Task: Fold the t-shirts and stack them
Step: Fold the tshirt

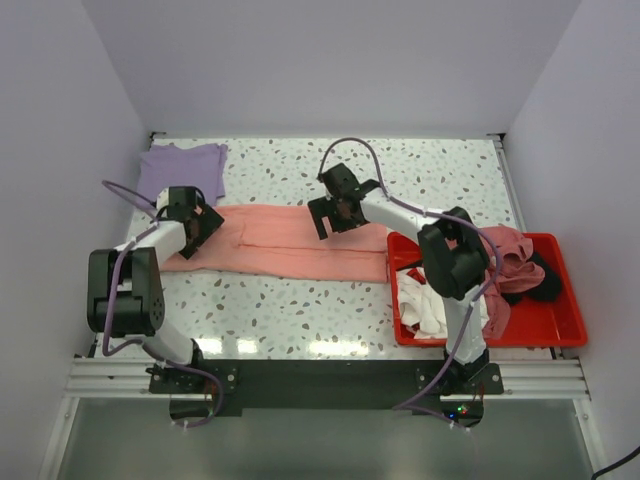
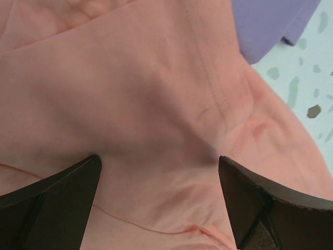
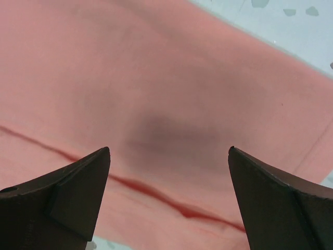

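Lavender t-shirt [image 2: 265,23] in left wrist view

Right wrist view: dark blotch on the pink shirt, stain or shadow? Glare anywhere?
Right wrist: soft-edged blotch under the open right gripper, likely its shadow on the salmon-pink shirt; left wrist: similar dimming; top external: bright reflections along the table near edge.
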`<action>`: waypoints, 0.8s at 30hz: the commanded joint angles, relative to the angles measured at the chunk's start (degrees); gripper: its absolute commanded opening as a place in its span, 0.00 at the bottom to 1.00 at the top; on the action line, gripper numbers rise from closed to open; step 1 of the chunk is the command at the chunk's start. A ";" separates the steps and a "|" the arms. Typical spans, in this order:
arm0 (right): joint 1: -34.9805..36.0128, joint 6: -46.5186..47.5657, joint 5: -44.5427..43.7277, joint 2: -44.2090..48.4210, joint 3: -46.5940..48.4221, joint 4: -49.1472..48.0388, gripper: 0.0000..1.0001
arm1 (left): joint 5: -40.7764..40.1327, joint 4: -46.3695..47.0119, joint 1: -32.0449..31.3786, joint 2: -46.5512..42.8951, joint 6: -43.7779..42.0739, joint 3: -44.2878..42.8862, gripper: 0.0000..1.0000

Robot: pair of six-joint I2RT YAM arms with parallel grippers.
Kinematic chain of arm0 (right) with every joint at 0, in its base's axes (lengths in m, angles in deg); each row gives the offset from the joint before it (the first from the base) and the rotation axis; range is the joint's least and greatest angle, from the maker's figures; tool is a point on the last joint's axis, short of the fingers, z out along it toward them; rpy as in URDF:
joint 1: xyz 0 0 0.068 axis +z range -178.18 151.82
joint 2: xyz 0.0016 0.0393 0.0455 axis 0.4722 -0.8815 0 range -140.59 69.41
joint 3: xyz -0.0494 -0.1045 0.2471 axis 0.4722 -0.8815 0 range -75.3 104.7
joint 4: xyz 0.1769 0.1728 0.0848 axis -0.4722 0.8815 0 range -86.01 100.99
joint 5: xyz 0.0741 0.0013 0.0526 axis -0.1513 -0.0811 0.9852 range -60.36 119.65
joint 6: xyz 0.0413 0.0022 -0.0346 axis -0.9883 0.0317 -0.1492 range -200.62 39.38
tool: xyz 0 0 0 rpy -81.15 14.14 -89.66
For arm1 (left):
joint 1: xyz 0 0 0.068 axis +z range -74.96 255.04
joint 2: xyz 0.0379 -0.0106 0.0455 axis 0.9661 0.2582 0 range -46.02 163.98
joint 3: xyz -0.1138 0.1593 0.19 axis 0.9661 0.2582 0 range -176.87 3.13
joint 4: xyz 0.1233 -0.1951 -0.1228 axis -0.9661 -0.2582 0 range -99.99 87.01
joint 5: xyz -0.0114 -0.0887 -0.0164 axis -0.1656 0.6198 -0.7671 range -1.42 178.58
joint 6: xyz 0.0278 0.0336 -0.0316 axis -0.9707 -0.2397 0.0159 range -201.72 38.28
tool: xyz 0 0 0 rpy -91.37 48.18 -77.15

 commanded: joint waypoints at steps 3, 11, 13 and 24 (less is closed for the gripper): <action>-0.83 -2.38 -0.42 -6.16 3.76 -1.56 0.99 | 0.37 3.70 0.03 -0.49 0.17 4.66 1.00; 1.18 -4.67 4.07 2.61 -12.49 -3.75 0.99 | 0.20 5.20 0.03 -1.19 0.17 11.42 1.00; 3.38 -5.11 4.16 6.47 -17.23 -3.84 0.99 | 0.20 5.02 -0.06 -2.24 0.09 12.48 1.00; 23.49 -14.68 5.21 20.72 -31.74 -2.26 0.99 | 2.93 7.23 -9.01 -4.02 2.72 17.33 1.00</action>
